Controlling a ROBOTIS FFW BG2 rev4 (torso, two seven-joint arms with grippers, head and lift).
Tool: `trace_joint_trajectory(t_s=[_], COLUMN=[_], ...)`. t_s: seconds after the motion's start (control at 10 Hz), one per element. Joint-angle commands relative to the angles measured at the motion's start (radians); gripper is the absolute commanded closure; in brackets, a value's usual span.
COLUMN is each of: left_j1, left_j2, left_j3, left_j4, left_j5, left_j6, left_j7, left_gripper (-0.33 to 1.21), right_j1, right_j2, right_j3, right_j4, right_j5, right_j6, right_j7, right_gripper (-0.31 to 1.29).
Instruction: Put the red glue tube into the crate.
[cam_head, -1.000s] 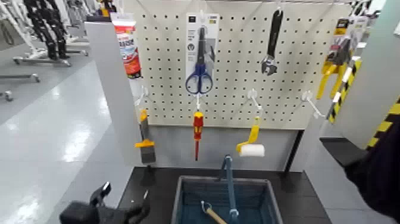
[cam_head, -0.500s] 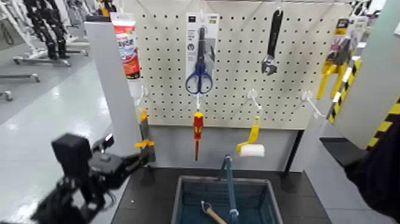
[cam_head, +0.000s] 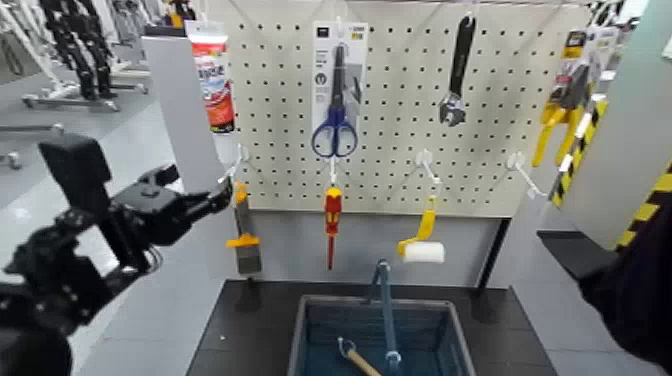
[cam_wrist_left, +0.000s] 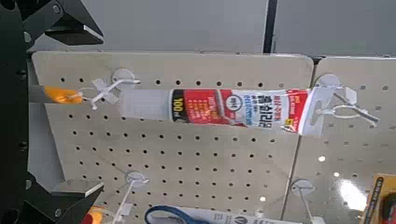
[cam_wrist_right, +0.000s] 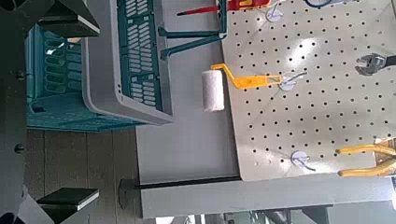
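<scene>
We keep the black left gripper (cam_head: 222, 194), fingers spread, below the upright red-and-white glue tube (cam_head: 213, 82) | left nearer | right gripper (cam_wrist_right: 84, 110) spread, outside head view

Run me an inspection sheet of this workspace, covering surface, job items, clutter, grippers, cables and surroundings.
Surface: dark table under a pegboard
Job items: glue tube hanging on the pegboard; crate on the table
Clutter: wooden-handled tool inside the crate; scissors, screwdriver, paint roller hanging
Grippers: left open, facing the pegboard; right open, beside the crate
Cables: short loop at the left wrist
Surroundings: striped yellow-black tape at right
</scene>
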Motion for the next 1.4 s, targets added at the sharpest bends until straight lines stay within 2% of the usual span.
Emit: trace_joint_trajectory(t_s=[0.1, 0.2, 0.6, 0.8, 1.0, 1.4], left_j1=[-0.100, -0.143, -0.293, -0.364, -0.442, -0.522], left_j2=[0.054, 0.071, 0.094, 0.113, 0.126, 0.142], left_j3=[0.005, 0.005, 0.014, -0.004, -0.029, -0.076], left_j4=[0.048, 0.080, 0.201, 0.276, 0.360, 0.454], left_j5=[0.100, 0.127, 0.141, 0.160, 0.146, 0.141], left_j6=[0.034, 0.042, 0.063, 0.074, 0.098, 0.109], left_j7=[-0.020, -0.051, -0.199, -0.268, -0.390, -0.498], left_gripper=[0.20, 0.20, 0.21, 0.22, 0.22, 0.22], right_j1=[-0.003, -0.005, -0.009, -0.012, -0.017, -0.021], right_j2=[0.130, 0.130, 0.129, 0.129, 0.129, 0.129], right_j3=[0.003, 0.005, 0.008, 0.006, 0.006, 0.003], right_j4=[0.002, 0.004, 0.005, 0.007, 0.010, 0.011], right_j5=[0.000, 0.000, 0.000, 0.000, -0.003, -0.009], right_j6=[0.000, 0.000, 0.000, -0.005, -0.006, -0.006], right_j7=[0.000, 0.000, 0.002, 0.002, 0.005, 0.017], right_gripper=[0.10, 0.10, 0.10, 0.10, 0.10, 0.10])
